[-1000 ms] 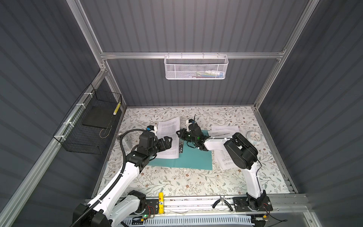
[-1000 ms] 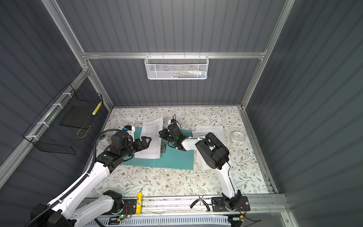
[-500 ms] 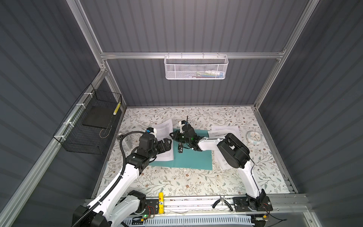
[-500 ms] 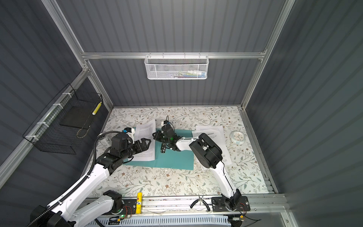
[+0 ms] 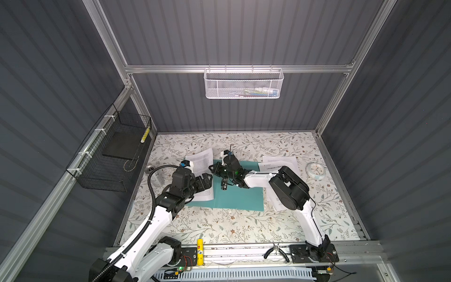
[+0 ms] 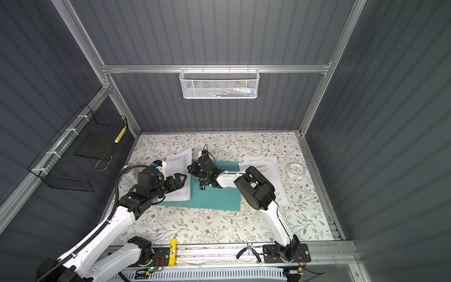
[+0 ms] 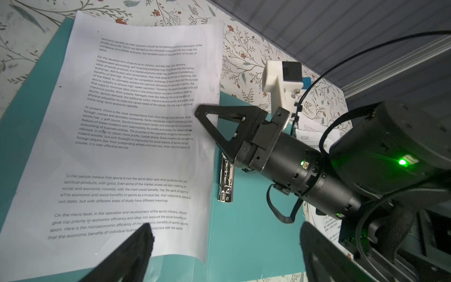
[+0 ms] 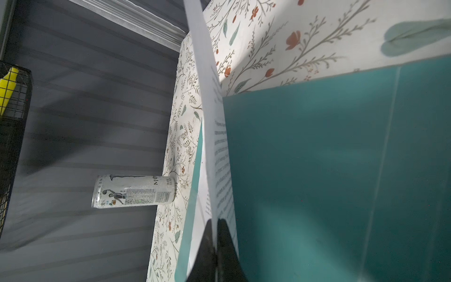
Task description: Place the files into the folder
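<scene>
I hold the white printed paper sheet (image 7: 136,158) by its right edge. The right gripper (image 8: 212,227) is clenched on it, and the right wrist view shows the paper passing between the fingers.

The left gripper (image 5: 206,182) is released, jaws spread wide above the sheet's near end. I cannot confirm contact.

Compared with one second ago:
- The right gripper has travelled left and nearer.
- The sheet has slid with it across the left leaf of the flat teal-green card folder (image 5: 239,197).
- The sheet now lies just left of the silver metal clip bar (image 7: 225,180).
- The left gripper remains released.

The sheet's far end overhangs the folder onto the floral-patterned table (image 5: 219,224), so I judge this file placed but not squared.

The remaining white sheets (image 5: 273,163) lie just beside the folder's right edge, partly under the right arm.
</scene>
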Available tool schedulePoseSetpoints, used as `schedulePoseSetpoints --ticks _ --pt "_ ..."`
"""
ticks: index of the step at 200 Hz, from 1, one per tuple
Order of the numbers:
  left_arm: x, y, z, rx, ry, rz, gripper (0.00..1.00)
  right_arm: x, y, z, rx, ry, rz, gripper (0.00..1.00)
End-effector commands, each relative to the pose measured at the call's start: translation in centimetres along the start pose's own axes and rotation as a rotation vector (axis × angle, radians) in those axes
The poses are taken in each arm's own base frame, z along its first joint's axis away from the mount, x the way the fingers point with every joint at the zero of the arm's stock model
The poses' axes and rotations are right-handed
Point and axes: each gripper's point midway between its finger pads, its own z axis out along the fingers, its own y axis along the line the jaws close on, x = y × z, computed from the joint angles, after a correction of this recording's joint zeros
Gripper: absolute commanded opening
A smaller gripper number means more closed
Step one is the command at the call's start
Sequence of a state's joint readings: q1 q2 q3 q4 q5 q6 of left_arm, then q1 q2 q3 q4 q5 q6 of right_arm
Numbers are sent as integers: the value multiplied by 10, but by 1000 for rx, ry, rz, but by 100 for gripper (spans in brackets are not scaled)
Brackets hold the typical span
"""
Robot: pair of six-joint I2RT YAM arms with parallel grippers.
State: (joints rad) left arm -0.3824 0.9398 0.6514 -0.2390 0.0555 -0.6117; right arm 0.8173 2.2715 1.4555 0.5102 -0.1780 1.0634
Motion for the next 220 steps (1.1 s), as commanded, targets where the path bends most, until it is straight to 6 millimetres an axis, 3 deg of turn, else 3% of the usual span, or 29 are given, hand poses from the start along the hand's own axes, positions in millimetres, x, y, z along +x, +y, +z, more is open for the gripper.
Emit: schedulePoseSetpoints --ticks 1,121,220 --pt "-1 3 -1 -6 -17 -14 94 4 -11 10 31 -1 32 0" --pt "-1 7 -3 -17 -31 -24 94 26 -21 22 60 33 107 0" --pt "3 16 -6 -45 -45 -39 94 20 -28 11 94 -41 165 0"
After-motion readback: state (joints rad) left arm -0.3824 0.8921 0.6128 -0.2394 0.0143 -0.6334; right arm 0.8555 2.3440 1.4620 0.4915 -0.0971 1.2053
